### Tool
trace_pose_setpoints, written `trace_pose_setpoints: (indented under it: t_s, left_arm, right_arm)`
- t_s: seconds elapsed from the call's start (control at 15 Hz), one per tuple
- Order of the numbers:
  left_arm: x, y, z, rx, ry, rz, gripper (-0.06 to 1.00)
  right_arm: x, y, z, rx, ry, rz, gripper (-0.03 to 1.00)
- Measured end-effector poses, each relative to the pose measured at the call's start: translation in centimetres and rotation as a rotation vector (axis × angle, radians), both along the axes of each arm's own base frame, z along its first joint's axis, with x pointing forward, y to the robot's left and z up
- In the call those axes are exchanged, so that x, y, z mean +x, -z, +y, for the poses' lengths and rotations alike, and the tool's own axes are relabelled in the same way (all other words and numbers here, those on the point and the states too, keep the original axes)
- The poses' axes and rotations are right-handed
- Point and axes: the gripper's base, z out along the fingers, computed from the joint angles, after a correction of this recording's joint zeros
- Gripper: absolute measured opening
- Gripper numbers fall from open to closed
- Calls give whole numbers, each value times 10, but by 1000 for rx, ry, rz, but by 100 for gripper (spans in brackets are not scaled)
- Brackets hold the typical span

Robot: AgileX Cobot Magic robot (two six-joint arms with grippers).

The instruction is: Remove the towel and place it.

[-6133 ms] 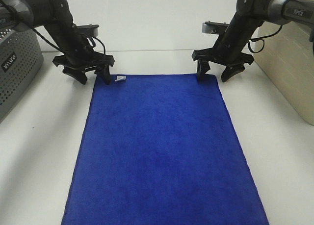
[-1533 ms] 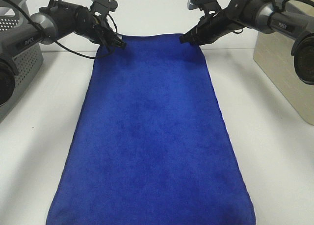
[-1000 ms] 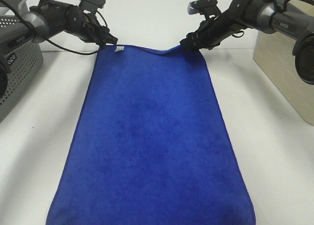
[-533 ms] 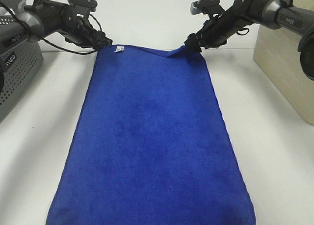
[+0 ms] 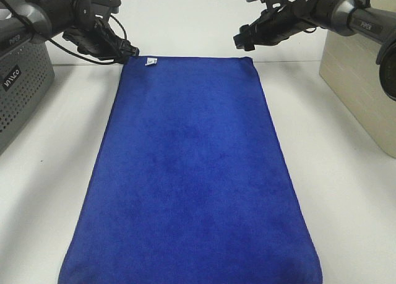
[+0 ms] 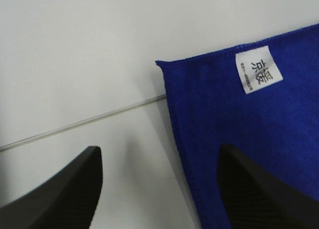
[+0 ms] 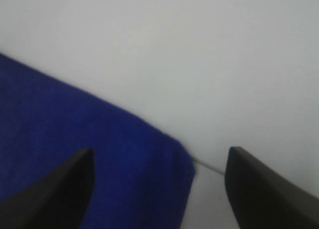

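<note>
Towel laid flat on the tabletop, both grippers released above its far corners.

The towel (image 5: 192,172) is spread lengthwise along the middle of the white tabletop (image 5: 346,172), from the near edge to close by the far edge, with its white tag (image 6: 258,69) at the far left corner. The left gripper (image 6: 159,189) is seen spread apart over that corner, nothing held. The right gripper (image 7: 159,189) is likewise parted above the far right corner, clear of the cloth. A grey basket (image 5: 18,80) is seen at the left edge, a beige bin (image 5: 365,80) at the right.
</note>
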Motion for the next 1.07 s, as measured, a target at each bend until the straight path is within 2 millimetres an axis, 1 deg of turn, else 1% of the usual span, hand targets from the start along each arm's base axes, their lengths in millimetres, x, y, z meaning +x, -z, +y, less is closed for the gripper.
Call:
trace_pose_setpoints:
  t_s: [0.13,0.33,0.4,0.47,0.6,0.67,0.8,0.93,1.07]
  left_arm:
    - [-3,3,1,6,-4,41,63]
    - [-10,7,2,26,-11,137,63]
    - [-16,2,4,45,-17,219,63]
    - [-18,-5,5,51,-22,249,63]
    - [-25,-24,4,31,-33,314,65]
    - [-25,-36,3,3,-46,302,68]
    - [-25,-58,0,-71,-78,256,74]
    - [-29,-82,-4,-139,-71,227,75]
    - [-34,-113,-3,-155,-65,177,75]
  right_arm:
    - [-6,-4,2,-33,-65,47,72]
    - [-19,-21,4,-58,-163,142,72]
    - [-30,-35,5,-41,-184,223,72]
    - [-35,-46,6,-19,-177,270,73]
    - [-48,-71,6,37,-130,358,78]
    - [-53,-84,6,65,-99,395,80]
    - [-65,-113,2,81,-30,436,82]
    - [-77,-143,-8,36,78,443,82]
    - [-89,-177,-20,-23,167,396,82]
